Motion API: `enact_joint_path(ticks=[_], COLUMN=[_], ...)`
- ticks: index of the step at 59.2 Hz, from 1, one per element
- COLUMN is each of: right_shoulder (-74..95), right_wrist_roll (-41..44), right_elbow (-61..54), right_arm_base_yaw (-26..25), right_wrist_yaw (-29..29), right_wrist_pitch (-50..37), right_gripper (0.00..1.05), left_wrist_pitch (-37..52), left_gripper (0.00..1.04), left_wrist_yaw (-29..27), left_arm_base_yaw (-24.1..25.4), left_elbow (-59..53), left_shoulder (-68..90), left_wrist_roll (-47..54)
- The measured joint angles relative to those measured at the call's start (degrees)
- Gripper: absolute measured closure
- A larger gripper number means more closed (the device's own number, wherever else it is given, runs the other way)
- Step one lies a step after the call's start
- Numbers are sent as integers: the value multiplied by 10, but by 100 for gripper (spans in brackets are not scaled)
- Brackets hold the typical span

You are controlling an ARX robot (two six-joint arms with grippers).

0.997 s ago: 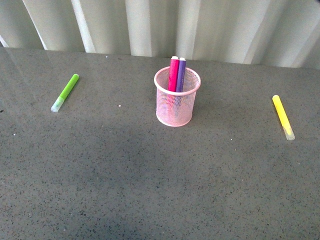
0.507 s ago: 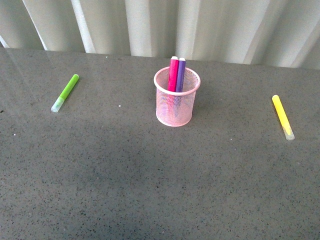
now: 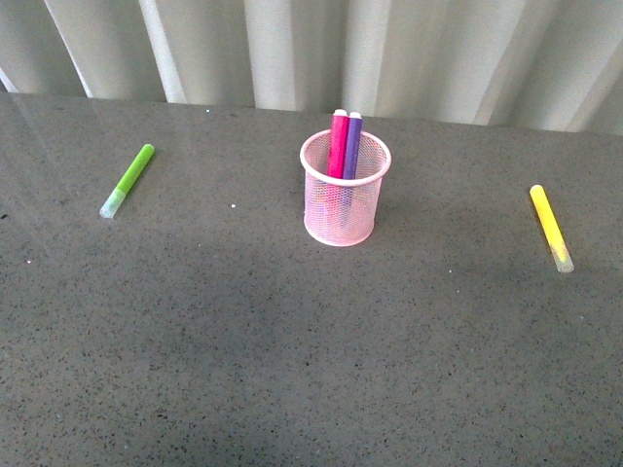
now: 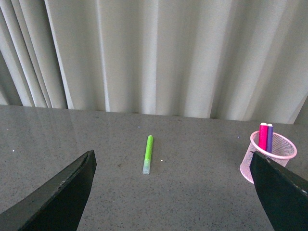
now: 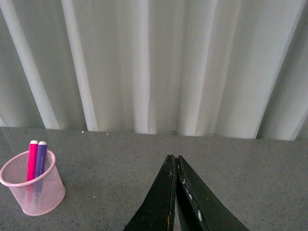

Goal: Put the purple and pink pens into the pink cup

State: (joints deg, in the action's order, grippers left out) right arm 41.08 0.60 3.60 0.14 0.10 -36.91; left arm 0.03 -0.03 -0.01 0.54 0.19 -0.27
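- Pale pleated curtains close off the back of the scene, and the speckled grey table [image 3: 292, 350] runs up to them.
- As I judge it, the task is done: the pink pen [image 3: 338, 144] and the purple pen [image 3: 352, 146] both stand side by side in the pink cup [image 3: 341, 209], tops poking above the rim, and nothing is left to insert.
- My left gripper [image 4: 171, 192] has its jaws spread wide and empty; the cup sits beside the far jaw, partly cut by it, and the green marker [image 4: 147, 154] lies ahead between the two jaws.
- My right gripper [image 5: 175, 192] has its jaws pressed together on nothing; the cup stands well off to one side of them.
- Neither arm shows in the front view, where the yellow marker [image 3: 550, 228] lies well apart from the cup.
- Mesh hides the pens' lower ends, so I cannot tell how they rest inside.
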Motion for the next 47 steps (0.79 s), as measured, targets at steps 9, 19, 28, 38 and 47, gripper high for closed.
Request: enact_joint_path(ticks=[9,19,28,38,47], right_shoulder=[-35,-109,-153,-199,-234], right_wrist_roll=[0,0,0,0,0], right_elbow=[-23,-23,-24,-24,-24], right_arm_base_yaw=[0,0,0,0,0], right_wrist_yaw=[-2,-2,-2,-2,-2], right_wrist_pitch=[5,70,114,156,191], right_gripper=[101,101,101,101,101], left_wrist_pitch=[0,0,0,0,0], left_gripper=[7,7,7,7,7], left_wrist_yaw=[0,0,0,0,0], left_arm_base_yaw=[0,0,0,0,0], left_elbow=[0,0,0,0,0], left_shoulder=[0,0,0,0,0], left_wrist_roll=[0,0,0,0,0])
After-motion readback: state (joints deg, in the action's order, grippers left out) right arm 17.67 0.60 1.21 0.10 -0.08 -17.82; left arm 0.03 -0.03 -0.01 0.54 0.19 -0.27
